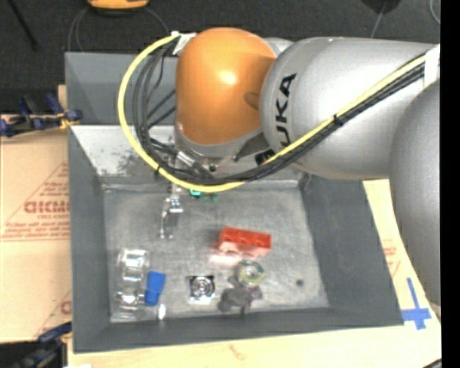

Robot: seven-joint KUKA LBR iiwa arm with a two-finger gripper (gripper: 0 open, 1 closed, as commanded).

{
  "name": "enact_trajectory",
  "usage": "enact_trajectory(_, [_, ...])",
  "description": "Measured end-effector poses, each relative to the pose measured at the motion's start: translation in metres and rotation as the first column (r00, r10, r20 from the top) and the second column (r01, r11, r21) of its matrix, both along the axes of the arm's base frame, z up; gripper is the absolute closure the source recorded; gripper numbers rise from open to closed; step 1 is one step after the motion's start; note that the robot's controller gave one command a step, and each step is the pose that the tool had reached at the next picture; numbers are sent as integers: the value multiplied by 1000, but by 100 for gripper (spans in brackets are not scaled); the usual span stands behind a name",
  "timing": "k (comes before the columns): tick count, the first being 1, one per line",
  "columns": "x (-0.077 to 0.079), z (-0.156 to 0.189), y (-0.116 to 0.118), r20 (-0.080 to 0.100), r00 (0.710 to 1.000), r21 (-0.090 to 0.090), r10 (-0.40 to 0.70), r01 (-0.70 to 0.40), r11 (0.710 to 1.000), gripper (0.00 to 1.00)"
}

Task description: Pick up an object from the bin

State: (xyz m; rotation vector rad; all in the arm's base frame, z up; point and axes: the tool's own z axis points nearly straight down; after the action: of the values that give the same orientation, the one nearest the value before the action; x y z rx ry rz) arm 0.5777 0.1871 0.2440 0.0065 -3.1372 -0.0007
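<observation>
Though the jaws hung low over bare floor at the bin's [84,228] ten o'clock, apart or together could not be told. At four o'clock, the red block [244,241] lay unpicked; the grasp remained to do.

The one camera hangs above the grey metal bin [84,228] and looks down at a slight slant, so the wall beyond the gripper [168,225] shows as a broad sloping face. It sits near enough that the bin's walls reach close to the picture's edges. The arm [345,106], entering from the right, and its orange cover [218,83] just above the gripper pass between lens and far wall.
</observation>
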Motion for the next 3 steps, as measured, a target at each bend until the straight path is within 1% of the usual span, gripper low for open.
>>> enact_trajectory(1, [-42,-114,-28,0,950,-3,-314,314,950,0])
enact_trajectory(2, [-40,-111,-27,6,949,1,-315,315,949,100])
enact_trajectory(3, [-40,-111,-27,6,948,1,-318,318,948,0])
